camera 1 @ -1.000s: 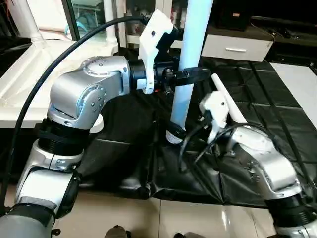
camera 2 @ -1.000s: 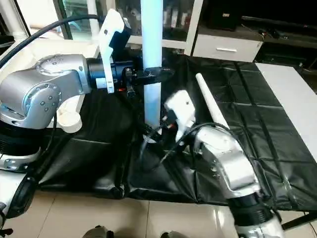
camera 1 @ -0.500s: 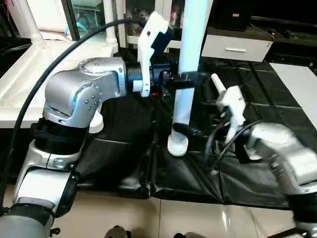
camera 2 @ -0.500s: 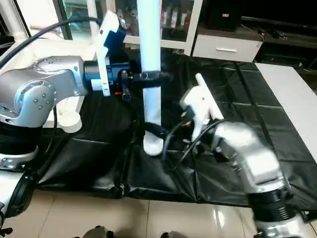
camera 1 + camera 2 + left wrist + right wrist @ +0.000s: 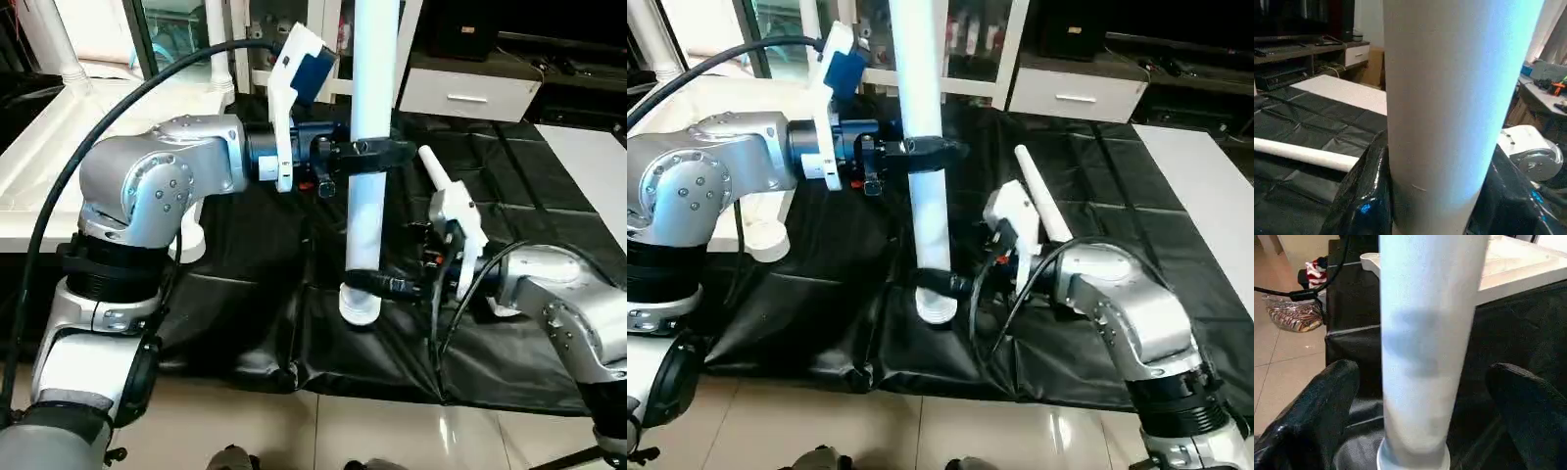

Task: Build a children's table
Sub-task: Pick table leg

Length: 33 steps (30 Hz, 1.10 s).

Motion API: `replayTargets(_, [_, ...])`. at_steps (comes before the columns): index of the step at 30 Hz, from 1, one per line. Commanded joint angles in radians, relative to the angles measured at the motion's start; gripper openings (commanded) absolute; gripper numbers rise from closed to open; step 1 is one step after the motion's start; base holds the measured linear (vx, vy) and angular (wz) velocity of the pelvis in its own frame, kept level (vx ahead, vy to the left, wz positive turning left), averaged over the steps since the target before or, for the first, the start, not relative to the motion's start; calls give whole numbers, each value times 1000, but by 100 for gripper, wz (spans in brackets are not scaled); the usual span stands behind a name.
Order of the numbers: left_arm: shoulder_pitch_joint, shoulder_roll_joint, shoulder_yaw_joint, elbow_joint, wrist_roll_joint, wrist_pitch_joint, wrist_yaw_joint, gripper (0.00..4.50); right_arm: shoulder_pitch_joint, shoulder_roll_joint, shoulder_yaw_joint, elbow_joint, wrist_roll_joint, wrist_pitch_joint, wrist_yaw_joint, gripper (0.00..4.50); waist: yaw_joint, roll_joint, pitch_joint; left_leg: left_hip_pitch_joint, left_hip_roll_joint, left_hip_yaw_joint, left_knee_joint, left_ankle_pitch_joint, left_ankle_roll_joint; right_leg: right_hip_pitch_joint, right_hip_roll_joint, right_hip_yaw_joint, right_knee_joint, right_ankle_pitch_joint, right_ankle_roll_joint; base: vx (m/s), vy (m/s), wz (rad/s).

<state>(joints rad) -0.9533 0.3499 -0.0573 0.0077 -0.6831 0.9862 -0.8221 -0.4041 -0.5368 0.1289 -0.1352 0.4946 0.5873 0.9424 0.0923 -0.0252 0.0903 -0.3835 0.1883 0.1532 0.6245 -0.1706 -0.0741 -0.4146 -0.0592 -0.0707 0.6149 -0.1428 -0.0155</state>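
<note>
A white tapered leg (image 5: 370,117) of the children's table is held upright above the black sheet, its flared end (image 5: 360,305) down. My left gripper (image 5: 372,152) is shut on its middle, the black fingers (image 5: 1361,196) tight against the tube. My right gripper (image 5: 364,283) is open, its fingers (image 5: 1312,416) either side of the leg's lower end with gaps. A second leg (image 5: 436,168) lies on the sheet behind my right arm. The white top (image 5: 49,166) rests at the left, with two legs (image 5: 49,39) rising from its back.
The black-sheeted work table (image 5: 529,186) ends at a front edge above the tiled floor (image 5: 343,431). A black cable (image 5: 98,137) arcs over my left arm. White cabinets (image 5: 460,93) stand behind. A white panel (image 5: 593,166) lies at the right.
My right arm swung out to the right and brought its open fingers around the leg's lower end. The left gripper kept its hold, and the leg now is held straighter.
</note>
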Motion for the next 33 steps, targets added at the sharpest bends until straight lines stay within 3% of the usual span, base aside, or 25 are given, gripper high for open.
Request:
replayTargets(1, [-34, 0, 13, -3, -19, 11, 2, 172, -20, -2, 6, 9, -15, 8, -8, 450, 4, 3, -90, 14, 26, -3, -70, -231, 1, 56, -72, 37, -88, -437, -135, 0, 0, 0])
replayTargets(10, [-29, 1, 8, -30, -31, 8, -29, 172, -24, 2, 33, 32, -41, 14, -10, 450, 3, 4, -90, 15, 27, -4, -71, -237, -2, 55, -73, 37, -88, -431, -139, 0, 0, 0])
replayTargets(21, [-29, 0, -5, -41, -29, -3, -49, 172, -31, 21, 51, 52, -41, 30, -5, 335, 3, 2, -90, 14, 28, -3, -72, -228, 1, 57, -73, 39, -85, -411, -145, 0, 0, 0])
replayTargets(33, [-35, -13, -5, -44, -34, -7, -51, 172, -18, 36, 67, 56, -42, 41, 2, 247, 2, 6, -89, 15, 29, -5, -73, -245, -5, 56, -73, 38, -86, -423, -143, 0, 0, 0])
